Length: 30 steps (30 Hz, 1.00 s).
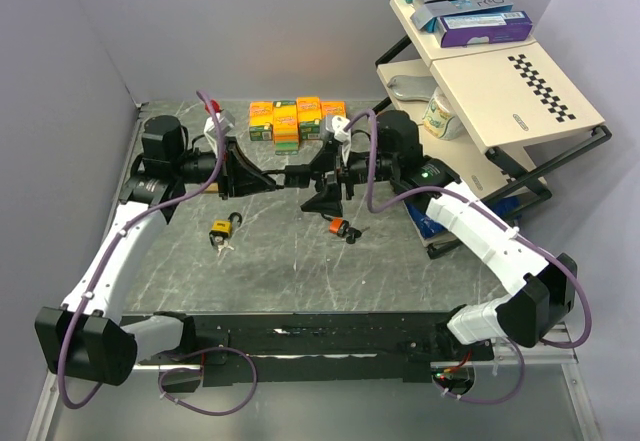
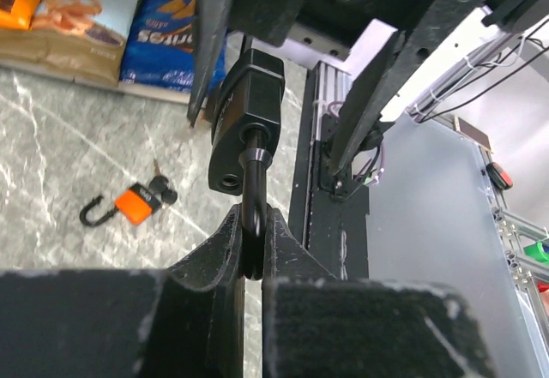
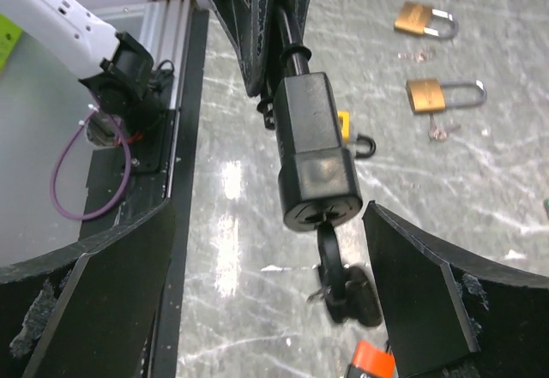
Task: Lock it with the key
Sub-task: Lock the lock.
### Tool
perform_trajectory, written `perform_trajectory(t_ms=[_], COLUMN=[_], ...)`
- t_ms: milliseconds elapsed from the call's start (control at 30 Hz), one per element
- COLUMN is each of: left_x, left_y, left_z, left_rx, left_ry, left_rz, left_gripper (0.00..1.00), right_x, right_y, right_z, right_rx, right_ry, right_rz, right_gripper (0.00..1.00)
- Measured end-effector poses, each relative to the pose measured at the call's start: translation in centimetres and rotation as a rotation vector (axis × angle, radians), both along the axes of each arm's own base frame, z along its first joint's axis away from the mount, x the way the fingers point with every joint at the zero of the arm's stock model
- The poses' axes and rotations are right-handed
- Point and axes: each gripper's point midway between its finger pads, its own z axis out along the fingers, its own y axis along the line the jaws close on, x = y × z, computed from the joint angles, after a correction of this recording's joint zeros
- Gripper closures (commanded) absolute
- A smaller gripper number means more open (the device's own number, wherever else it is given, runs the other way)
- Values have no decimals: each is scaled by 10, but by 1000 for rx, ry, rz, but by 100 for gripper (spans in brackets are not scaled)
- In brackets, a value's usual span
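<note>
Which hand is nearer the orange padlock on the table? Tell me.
Right. The right hand hangs open almost over the orange padlock; the left hand, shut on the black padlock, is farther left.

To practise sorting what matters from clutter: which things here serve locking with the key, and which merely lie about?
For the job:
black padlock, held by its shackle in the left tool
key dangling below it
right tool, open

Lying about:
orange padlock
yellow padlock
brass padlocks
snack boxes
shelf
</note>
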Motion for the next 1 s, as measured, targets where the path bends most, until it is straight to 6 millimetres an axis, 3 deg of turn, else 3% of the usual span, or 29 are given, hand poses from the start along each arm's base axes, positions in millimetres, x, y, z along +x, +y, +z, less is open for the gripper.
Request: perform_trajectory(t_ms=[200,500,667,700,1000], left_x=[-8,-15,-20,-20,-19], left_y=[-4,-4,-5,-5,-7], left_z=[20,32,36,37,36], left_rx=[-37,-75,-83,-84,-75], left_ry=[-21,-25,-37,-38,-100], left_rz=[-17,-29,-43,-42,-9], left_gripper=[99,99,99,99,99], right_x=[-3,-10,-10,-11,-16], right_y=[5,10,10,10,11], right_z=[17,32,37,38,41], right_rx=[67,131,149,152,173], right_ry=[-34,-23,-3,2,178], right_rz=[48,93,99,103,145], right_gripper=[15,53,87,99,100])
